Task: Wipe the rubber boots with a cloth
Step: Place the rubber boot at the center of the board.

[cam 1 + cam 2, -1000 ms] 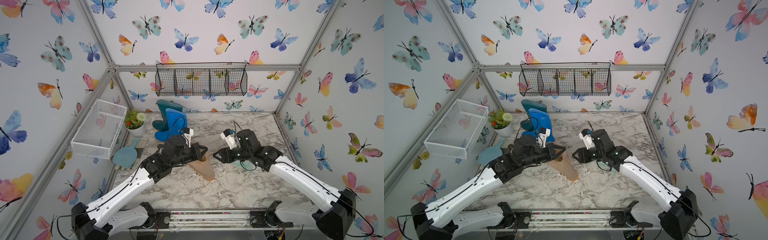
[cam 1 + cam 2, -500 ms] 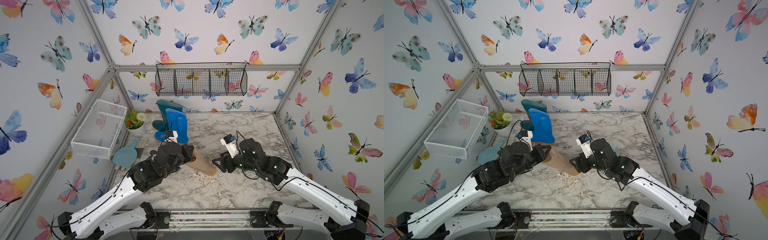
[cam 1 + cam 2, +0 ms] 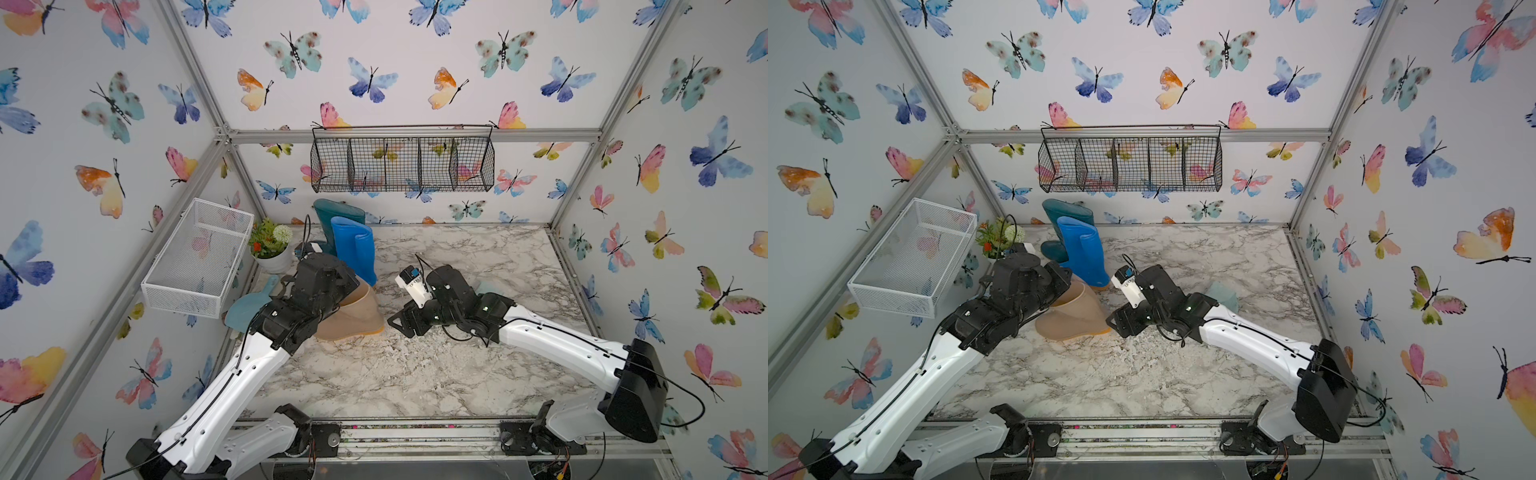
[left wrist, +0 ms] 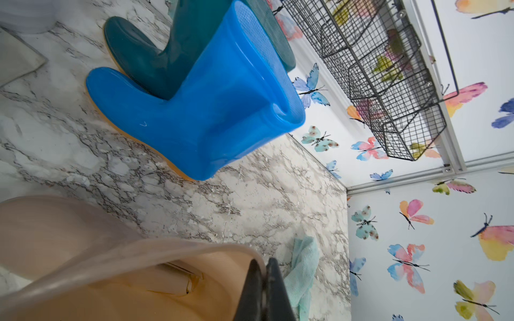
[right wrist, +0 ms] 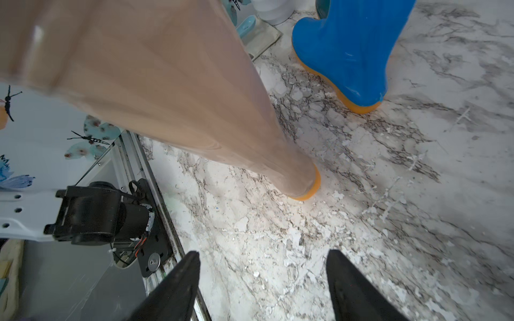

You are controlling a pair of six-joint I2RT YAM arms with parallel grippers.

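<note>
Pinching the beige boot (image 3: 355, 318) at its rim, the left claw (image 4: 261, 264) reaches down; the right claw (image 5: 262, 252) gapes empty near its heel.

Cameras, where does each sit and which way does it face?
Top views: high at the front, looking down and back over the table; both arms show.
Left wrist: at the beige boot, facing the blue boot, teal boot and cloth; shut jaws show.
Right wrist: low over the table, facing the beige and blue boots; open jaws and left arm base show.
Shared: both wrist views see beige and blue boots.
</note>
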